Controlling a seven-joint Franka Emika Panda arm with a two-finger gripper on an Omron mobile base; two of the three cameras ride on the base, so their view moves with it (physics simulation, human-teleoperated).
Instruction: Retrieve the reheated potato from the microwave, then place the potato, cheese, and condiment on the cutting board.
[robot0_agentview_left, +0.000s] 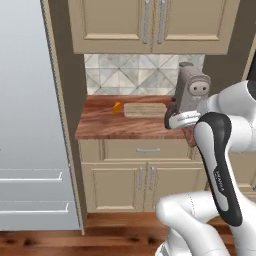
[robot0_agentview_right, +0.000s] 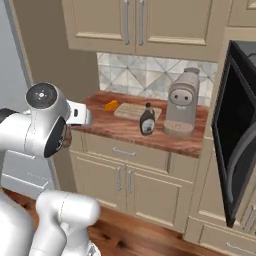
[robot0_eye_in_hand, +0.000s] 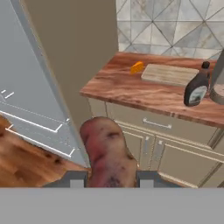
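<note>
My gripper (robot0_eye_in_hand: 110, 179) is shut on the potato (robot0_eye_in_hand: 107, 153), a reddish-brown rough lump that stands up between the two finger tips, in the air in front of the lower cabinets. On the counter ahead lies the pale wooden cutting board (robot0_eye_in_hand: 168, 73) (robot0_agentview_left: 145, 109) (robot0_agentview_right: 131, 110), bare. The orange cheese (robot0_eye_in_hand: 137, 67) (robot0_agentview_left: 117, 106) (robot0_agentview_right: 111, 105) wedge sits just left of the board. The dark condiment (robot0_eye_in_hand: 197, 87) (robot0_agentview_right: 147, 120) bottle stands at the board's right front corner. The black microwave (robot0_agentview_right: 240, 130) is at the far right, its door shut.
A beige coffee machine (robot0_agentview_right: 182, 102) (robot0_agentview_left: 190, 90) stands right of the board, against the tiled wall. A grey fridge (robot0_agentview_left: 25, 125) and a tall side panel close off the left of the reddish-brown counter (robot0_agentview_left: 115, 125). Upper cabinets hang above; drawers and doors lie below.
</note>
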